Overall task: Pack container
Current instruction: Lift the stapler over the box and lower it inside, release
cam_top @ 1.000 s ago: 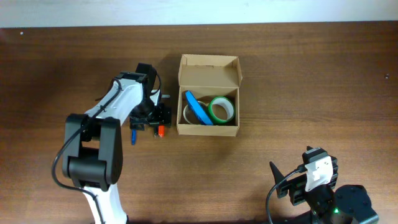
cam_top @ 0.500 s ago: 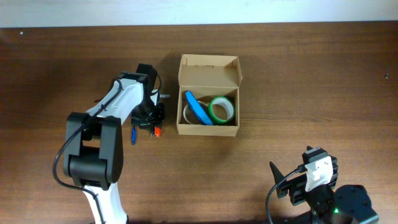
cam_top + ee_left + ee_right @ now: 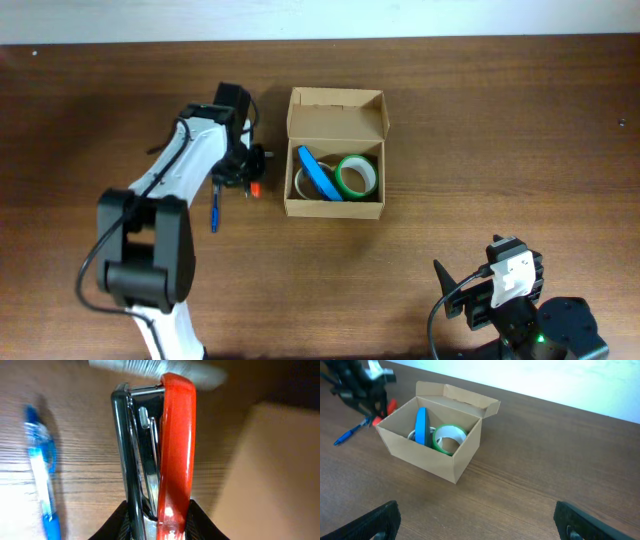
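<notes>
The container [image 3: 335, 203] is a tan cardboard box, its flap lid open at the back. Inside it are a blue tape roll [image 3: 318, 172], a green tape roll [image 3: 356, 175] and a pale tape roll [image 3: 301, 184]. My left gripper [image 3: 248, 178] hangs just left of the box, shut on a red stapler [image 3: 255, 189]. In the left wrist view the stapler [image 3: 176, 450] stands clamped between the fingers [image 3: 200, 520], with the box wall [image 3: 270, 475] to its right. My right gripper [image 3: 482, 527] is wide open over bare table, well in front of the container [image 3: 420, 455].
A blue pen [image 3: 213, 213] lies on the table left of the stapler, also seen in the left wrist view as a blue pen [image 3: 42, 475]. The right arm [image 3: 510, 285] sits at the near right corner. Brown wooden table surrounds the box.
My left gripper has shut on the red stapler and moved it a little toward the back of the table. The pen, box and right arm have not moved.
</notes>
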`<move>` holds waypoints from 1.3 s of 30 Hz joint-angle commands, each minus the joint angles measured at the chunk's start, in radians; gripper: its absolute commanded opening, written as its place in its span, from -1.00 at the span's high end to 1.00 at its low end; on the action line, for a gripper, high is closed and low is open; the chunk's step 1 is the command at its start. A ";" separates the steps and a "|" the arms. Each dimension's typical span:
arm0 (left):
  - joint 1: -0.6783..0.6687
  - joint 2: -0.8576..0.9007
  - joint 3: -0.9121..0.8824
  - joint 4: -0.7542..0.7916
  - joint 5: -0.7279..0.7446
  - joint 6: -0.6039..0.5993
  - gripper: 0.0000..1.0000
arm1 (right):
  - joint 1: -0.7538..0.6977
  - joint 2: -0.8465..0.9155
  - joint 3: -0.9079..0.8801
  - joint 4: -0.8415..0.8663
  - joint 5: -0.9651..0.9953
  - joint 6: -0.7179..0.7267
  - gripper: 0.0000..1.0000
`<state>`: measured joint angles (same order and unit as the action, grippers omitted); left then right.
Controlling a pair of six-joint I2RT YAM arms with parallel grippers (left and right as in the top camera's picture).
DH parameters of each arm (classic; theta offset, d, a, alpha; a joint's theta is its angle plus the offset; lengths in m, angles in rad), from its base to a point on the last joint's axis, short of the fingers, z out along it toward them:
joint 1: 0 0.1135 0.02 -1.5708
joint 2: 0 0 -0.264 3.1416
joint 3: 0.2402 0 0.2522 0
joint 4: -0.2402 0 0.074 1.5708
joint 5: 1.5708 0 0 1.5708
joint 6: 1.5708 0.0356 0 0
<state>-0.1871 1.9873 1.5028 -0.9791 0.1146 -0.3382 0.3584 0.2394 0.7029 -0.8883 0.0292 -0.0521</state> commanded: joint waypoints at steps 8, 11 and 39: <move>-0.223 -0.163 0.175 0.144 -0.009 -0.214 0.72 | -0.006 -0.005 -0.003 0.003 0.012 0.008 -0.99; -0.288 -0.145 0.175 0.239 -0.047 -0.312 0.72 | -0.006 -0.005 -0.003 0.003 0.012 0.008 -0.98; -0.459 -0.018 0.174 0.064 -0.132 -0.961 0.73 | -0.006 -0.005 -0.003 0.003 0.012 0.008 -0.98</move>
<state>-0.6449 1.9732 1.6730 -0.8982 0.0151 -1.2255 0.3584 0.2394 0.7029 -0.8879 0.0292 -0.0525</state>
